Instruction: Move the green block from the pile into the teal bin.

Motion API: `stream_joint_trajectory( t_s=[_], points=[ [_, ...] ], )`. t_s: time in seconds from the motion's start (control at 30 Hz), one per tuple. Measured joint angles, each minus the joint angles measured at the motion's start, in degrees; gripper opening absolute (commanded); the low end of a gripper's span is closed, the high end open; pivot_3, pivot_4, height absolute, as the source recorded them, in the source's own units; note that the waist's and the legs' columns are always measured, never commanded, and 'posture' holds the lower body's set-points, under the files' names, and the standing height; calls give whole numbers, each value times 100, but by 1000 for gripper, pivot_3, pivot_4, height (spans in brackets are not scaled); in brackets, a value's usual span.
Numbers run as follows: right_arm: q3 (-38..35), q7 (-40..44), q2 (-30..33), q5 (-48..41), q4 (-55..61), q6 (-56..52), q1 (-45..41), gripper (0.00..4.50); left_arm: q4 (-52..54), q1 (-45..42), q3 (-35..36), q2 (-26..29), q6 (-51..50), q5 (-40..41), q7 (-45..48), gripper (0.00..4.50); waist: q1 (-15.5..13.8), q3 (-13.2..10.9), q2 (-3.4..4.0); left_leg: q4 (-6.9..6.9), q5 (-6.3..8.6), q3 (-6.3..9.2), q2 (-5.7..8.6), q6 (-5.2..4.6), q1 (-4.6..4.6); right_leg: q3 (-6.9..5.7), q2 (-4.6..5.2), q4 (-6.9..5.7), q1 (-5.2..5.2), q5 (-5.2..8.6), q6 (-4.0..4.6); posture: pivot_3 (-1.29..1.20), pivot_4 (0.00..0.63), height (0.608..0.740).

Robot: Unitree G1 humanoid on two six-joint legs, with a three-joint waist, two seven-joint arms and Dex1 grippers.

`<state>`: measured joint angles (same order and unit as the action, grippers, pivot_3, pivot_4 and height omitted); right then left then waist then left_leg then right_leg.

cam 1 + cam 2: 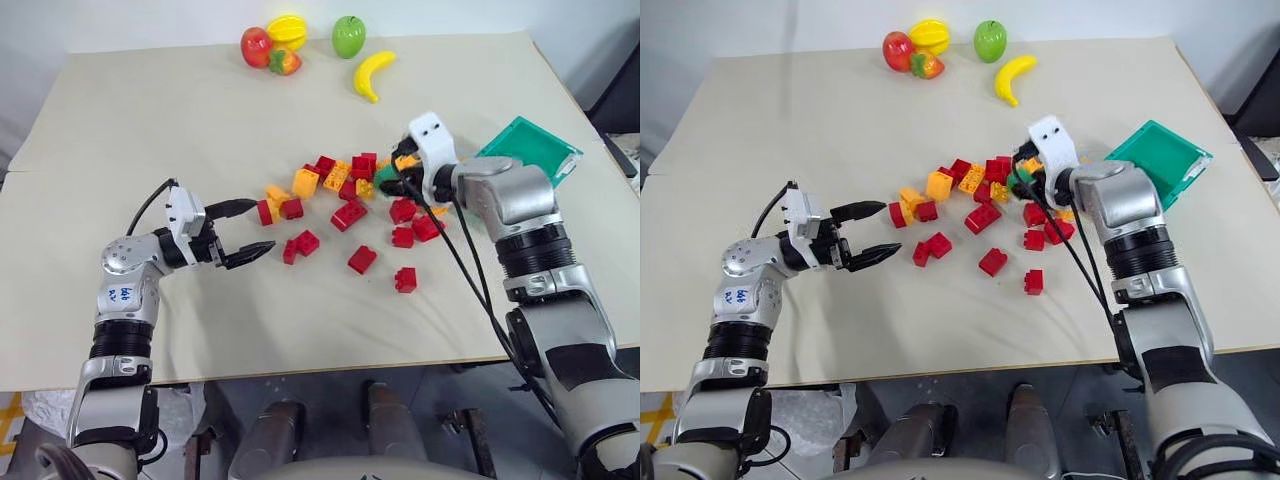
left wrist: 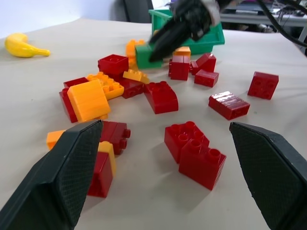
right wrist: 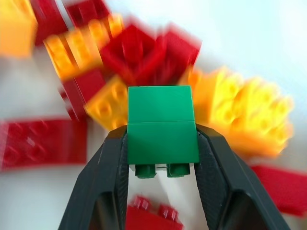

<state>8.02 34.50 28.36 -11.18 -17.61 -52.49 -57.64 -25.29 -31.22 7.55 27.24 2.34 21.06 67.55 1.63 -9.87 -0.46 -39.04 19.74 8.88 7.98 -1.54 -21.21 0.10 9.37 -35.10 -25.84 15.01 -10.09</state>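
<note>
Pile (image 3: 144,52) bricks motion-blurred beyond the green block (image 3: 162,128); stud counts unreadable.

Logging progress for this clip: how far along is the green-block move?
Done: the right gripper has closed on the green block at the pile. In hand: the block sits between its fingers, among the bricks. Left: carry it to the teal bin and release it. The left gripper is open, holding nothing.

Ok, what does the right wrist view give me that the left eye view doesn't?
Right wrist view: the green block sits squarely between both black fingers, studs pointing down the view. Left eye view: the teal bin beside the right arm, the open left gripper short of the pile, and the toy fruits at the table's far edge. Both show the right gripper at the red and orange bricks.
</note>
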Motion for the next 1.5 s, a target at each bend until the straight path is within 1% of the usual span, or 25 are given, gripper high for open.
stream_joint_trajectory(
  t_s=[0.2,0.3,0.37,0.47,0.53,0.6,0.67,0.73,0.8,0.83,0.87,0.9,0.93,0.97,1.03,1.1,1.23,1.33,1.4,1.5],
  points=[
    [-344,-7,377,-183,1644,-522,683,1481,161,-108,-265,-297,-152,-3,-38,4500,-28,0,0,-7,1,-1,7,-1,-6,2,5,1,1,-2,-4,0,150,740],
    [-778,4,986,-234,2422,-512,1171,1481,287,-385,-554,-721,-294,-68,-277,4500,-160,0,0,-9,1,1,11,-2,-10,2,7,6,3,-4,-8,0,150,740],
    [-1063,55,1427,-220,2704,-341,1421,1481,306,-509,-718,-947,-376,-170,-522,4500,-172,0,-1,-9,1,-9,12,-4,-9,7,7,13,6,-10,-18,0,150,740],
    [-1262,212,2060,-107,2702,0,1773,1481,269,-663,-916,-1210,-420,-337,-772,4500,-170,0,-1,-10,1,-20,10,-5,-7,10,7,21,9,-12,-24,0,150,740],
    [-1341,229,2372,54,2368,371,1827,1481,180,-801,-1040,-1412,-407,-451,-936,4500,-148,0,-1,-10,1,-35,7,-5,-2,18,6,21,9,-15,-28,0,150,740],
    [-1345,228,2542,219,1873,803,1788,1481,66,-969,-1129,-1626,-373,-574,-1122,4500,-148,0,-1,-11,-1,-42,5,-7,5,21,5,19,12,-16,-29,0,150,740],
    [-1327,233,2547,320,1423,1187,1745,1481,-64,-1126,-1175,-1764,-325,-658,-1295,4500,-146,-1,-1,-11,-2,-48,2,-5,8,23,3,23,12,-20,-26,0,150,740],
    [-1286,253,2514,362,921,1574,1704,2238,-163,-1241,-1208,-1841,-241,-712,-1388,4500,-150,0,0,-11,-3,-50,1,-6,8,24,3,20,12,-22,-26,0,150,740],
    [-1267,293,2423,423,372,1982,1563,2789,-297,-1331,-1207,-1873,-171,-757,-1452,4500,-148,-1,2,-10,-4,-55,2,-8,7,28,3,24,12,-27,-30,0,150,740],
    [-1258,332,2394,447,139,2177,1505,3225,-346,-1351,-1206,-1885,-123,-763,-1460,4500,-150,-1,3,-10,-4,-55,2,-8,7,28,3,25,12,-27,-30,0,150,740],
    [-1213,376,2381,479,-121,2384,1431,3535,-434,-1376,-1205,-1904,-70,-766,-1463,4500,-155,-1,3,-10,-4,-54,3,-9,5,27,4,30,12,-29,-32,0,150,740],
    [-1180,410,2373,510,-278,2526,1394,3826,-484,-1378,-1205,-1916,-48,-768,-1464,4500,-157,-1,3,-9,-5,-53,4,-10,3,27,4,33,12,-29,-33,0,150,740],
    [-1162,438,2360,544,-401,2672,1378,4228,-507,-1378,-1205,-1919,-36,-769,-1459,4500,-157,-1,3,-8,-4,-51,4,-10,1,25,4,36,12,-29,-33,0,150,740],
    [-1163,441,2336,555,-483,2764,1367,4469,-513,-1378,-1203,-1915,-32,-769,-1456,4500,-157,-1,3,-7,-4,-51,4,-10,0,25,4,39,12,-30,-34,0,150,740],
    [-1255,437,2258,478,-333,2708,1429,4469,-503,-1376,-1198,-1854,-30,-769,-1469,4500,-155,-1,3,-4,-4,-50,3,-10,-2,25,4,41,9,-30,-34,0,150,740],
    [-1552,497,2256,163,403,2348,1811,4469,-404,-1309,-1152,-1742,-35,-761,-1486,4500,-165,-1,4,0,-4,-39,0,-10,-4,19,2,43,6,-30,-34,0,150,740],
    [-2283,875,2207,-994,2712,1183,3406,4469,64,-920,-923,-1277,-431,-516,-1348,4500,-194,-1,5,1,-2,-20,-2,-9,-10,13,-4,49,7,-29,-32,0,150,740],
    [-2523,1021,2111,-1491,3614,758,4303,4469,281,-646,-715,-879,-763,-228,-984,4500,-204,-1,7,-15,-2,-26,10,-16,-8,22,4,48,16,-37,-37,0,150,740],
    [-2766,1246,2015,-1734,4066,895,4933,4469,527,-407,-615,-551,-904,-16,-649,4500,-240,-1,7,-17,-3,-28,8,-16,7,21,1,48,31,-41,-35,0,150,740],
    [-2999,2036,1762,-1758,4101,2159,5947,4469,622,-68,-371,301,-1096,127,-210,4500,-266,-1,6,-12,-3,-30,-4,-11,17,22,-13,48,35,-42,-32,0,150,740]
  ],
)
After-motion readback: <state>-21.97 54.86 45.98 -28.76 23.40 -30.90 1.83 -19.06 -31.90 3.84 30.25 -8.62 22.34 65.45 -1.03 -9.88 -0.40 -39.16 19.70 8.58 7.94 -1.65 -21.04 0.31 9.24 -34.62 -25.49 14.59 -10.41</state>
